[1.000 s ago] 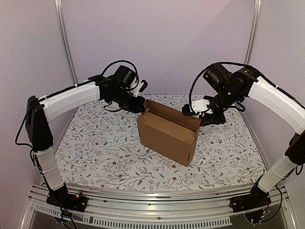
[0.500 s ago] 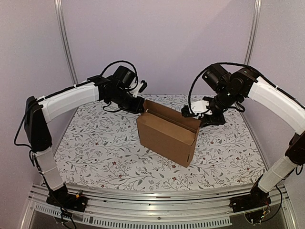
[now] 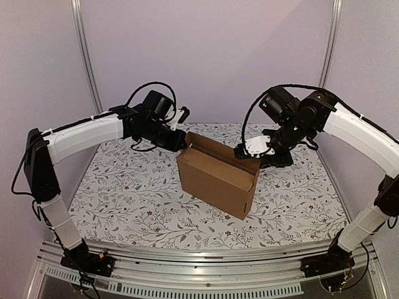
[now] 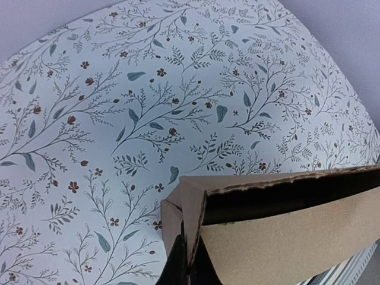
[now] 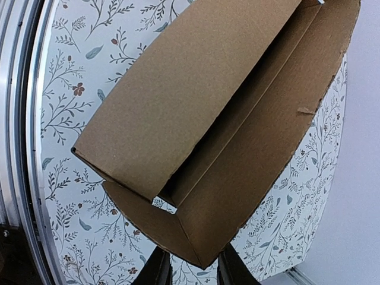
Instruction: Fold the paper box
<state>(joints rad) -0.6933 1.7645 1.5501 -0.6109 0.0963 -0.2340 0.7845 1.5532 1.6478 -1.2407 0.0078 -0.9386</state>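
Note:
The paper box (image 3: 215,180) stands on the floral table as a plain brown open-topped shell, with its long front wall facing me. My left gripper (image 3: 181,138) is at its back left corner. In the left wrist view the gripper (image 4: 189,264) is shut on a thin upright edge of the box (image 4: 285,237). My right gripper (image 3: 247,149) holds the back right corner. In the right wrist view the box (image 5: 178,101) shows its hollow inside. One corner pokes between the partly closed fingers (image 5: 159,268).
The floral tablecloth (image 3: 124,193) spreads around the box on all sides. An aluminium rail (image 3: 199,256) runs along the near edge, with both arm bases on it. Purple walls and two metal posts (image 3: 85,56) close off the back.
Both arms have moved slightly left and the box has slid a little left with them. The right gripper still holds the back right corner.

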